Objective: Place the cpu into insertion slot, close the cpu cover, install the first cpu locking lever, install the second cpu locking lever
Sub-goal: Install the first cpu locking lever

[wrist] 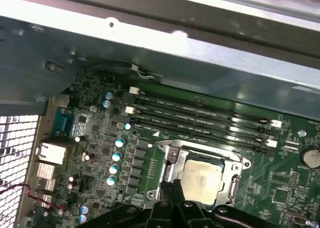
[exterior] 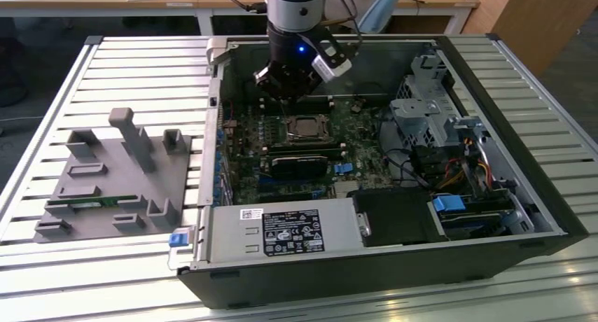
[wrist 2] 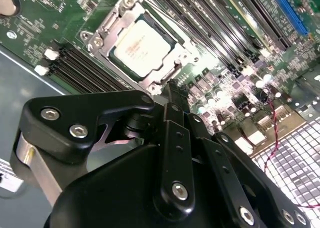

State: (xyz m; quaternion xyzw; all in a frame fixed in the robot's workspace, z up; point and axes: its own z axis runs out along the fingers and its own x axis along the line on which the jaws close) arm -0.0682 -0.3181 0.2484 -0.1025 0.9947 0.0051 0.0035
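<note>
Silver-grey metal sits square in the middle of the insertion slot (exterior: pixel 307 127): that's the cpu (wrist 2: pixel 142 43), lying flat in the slot. The cpu cover (wrist: pixel 234 184) is down over it, frame lapping the chip's edges and the window showing its top. So placing and covering both look done, by my read. Now to the gripper (wrist: pixel 173 184): its fingers are pressed together with nothing between them, tips hanging low and close to the slot's rim. Both wrist views show the tips near a corner of the slot, though I can't tell whether they touch anything. Just beside them, along the slot's edge, runs a thin bar that I take for the first cpu locking lever (wrist: pixel 167 169). Whether it's latched I can't make out. My call is that the lever step is the one in hand, with the closed fingers serving as a pusher rather than a clamp. Seating that lever would call for a narrow, steady contact on the bar alone. It must be kept off the chip's top and off the small parts on the green board (wrist: pixel 100 153) around the slot.
</note>
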